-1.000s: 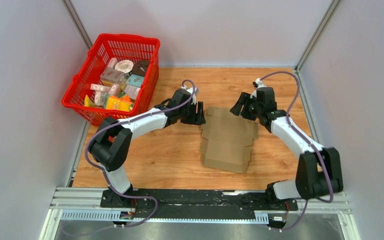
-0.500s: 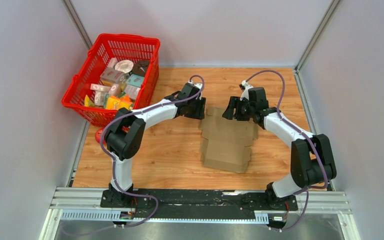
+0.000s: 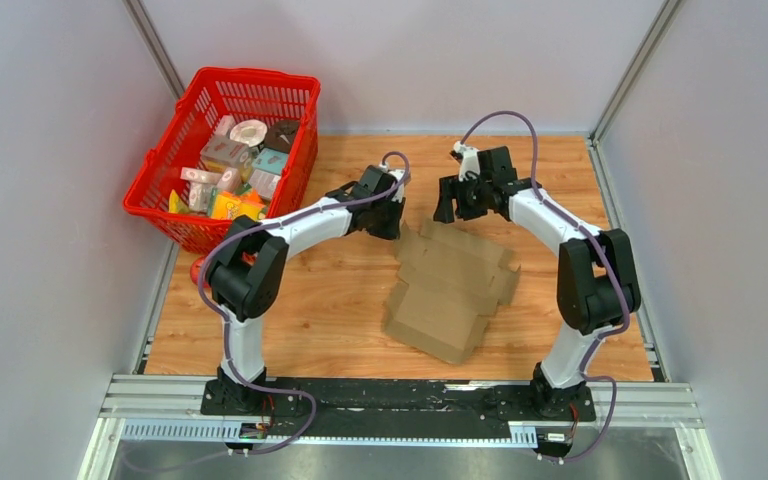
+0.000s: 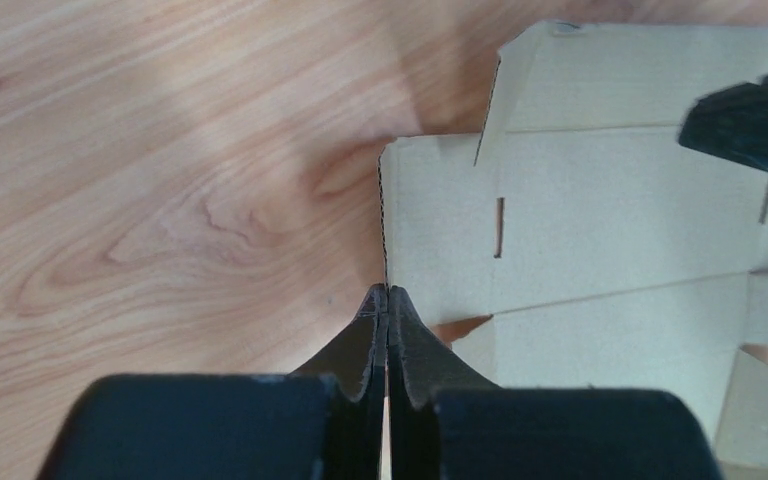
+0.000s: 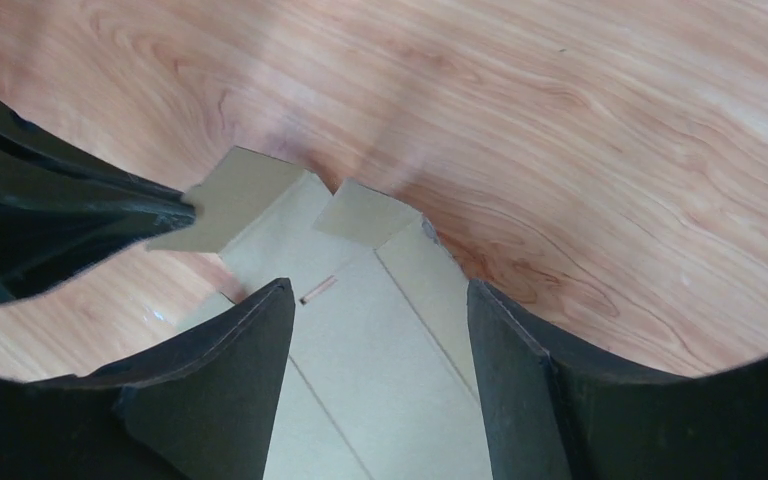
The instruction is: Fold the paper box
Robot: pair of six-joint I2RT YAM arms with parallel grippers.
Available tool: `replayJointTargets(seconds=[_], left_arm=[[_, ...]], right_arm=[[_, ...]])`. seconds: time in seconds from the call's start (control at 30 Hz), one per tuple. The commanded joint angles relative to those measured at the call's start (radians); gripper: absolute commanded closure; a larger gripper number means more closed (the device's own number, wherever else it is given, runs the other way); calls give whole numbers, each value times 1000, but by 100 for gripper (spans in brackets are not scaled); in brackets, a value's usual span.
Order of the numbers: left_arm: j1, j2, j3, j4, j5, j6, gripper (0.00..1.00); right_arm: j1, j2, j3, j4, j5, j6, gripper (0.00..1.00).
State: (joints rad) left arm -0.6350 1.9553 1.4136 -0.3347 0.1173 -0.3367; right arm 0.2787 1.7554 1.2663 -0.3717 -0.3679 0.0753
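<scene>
The paper box (image 3: 450,290) is a flat brown die-cut cardboard sheet with flaps, lying skewed on the wooden table. My left gripper (image 3: 392,225) is at its far left corner, shut on the edge of a flap (image 4: 440,220), which runs straight into the closed fingertips (image 4: 388,292). In the right wrist view that flap (image 5: 230,195) stands slightly raised from the table. My right gripper (image 3: 452,205) hovers open over the sheet's far end, and cardboard (image 5: 380,350) shows between its fingers without touching them.
A red basket (image 3: 160,180) full of small colourful packages stands at the back left, beside the left arm. A small red object (image 3: 198,270) lies near the left arm's elbow. Grey walls close in the table on three sides.
My left gripper closed on the flap at the box's far left corner. The box has turned, its near end swinging left. My right gripper moved left and farther back, opening a little wider.
</scene>
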Motion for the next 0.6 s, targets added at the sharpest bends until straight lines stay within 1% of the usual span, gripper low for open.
replayJointTargets(seconds=[0.0,0.03,0.07,0.17,0.27,0.33,0.43,0.53,0.57], left_arm=[[43,-148,-57,54,134,41,100],[47,-194,-73,65,157,42,100],[57,-214,-102,66,169,44,100],[66,-285,-142,60,217,64,100],[72,-343,-166,42,246,82,100],[70,-384,-180,27,281,103,100],[70,-450,-208,13,304,122,100],[70,-516,-237,-7,303,143,100],[70,-532,-243,-12,306,152,100]], right_arm=[[1,38,61,-119,-117,-230,32],[-4,36,50,-113,-147,-239,32],[-12,38,45,-110,-222,-249,32],[-27,53,53,-156,-343,-295,32],[-27,41,19,-159,-410,-305,31],[-29,12,-5,-121,-425,-299,30],[-33,-23,-25,-111,-440,-292,28],[-33,-78,-34,-115,-408,-284,23],[-33,-94,-44,-110,-372,-276,23]])
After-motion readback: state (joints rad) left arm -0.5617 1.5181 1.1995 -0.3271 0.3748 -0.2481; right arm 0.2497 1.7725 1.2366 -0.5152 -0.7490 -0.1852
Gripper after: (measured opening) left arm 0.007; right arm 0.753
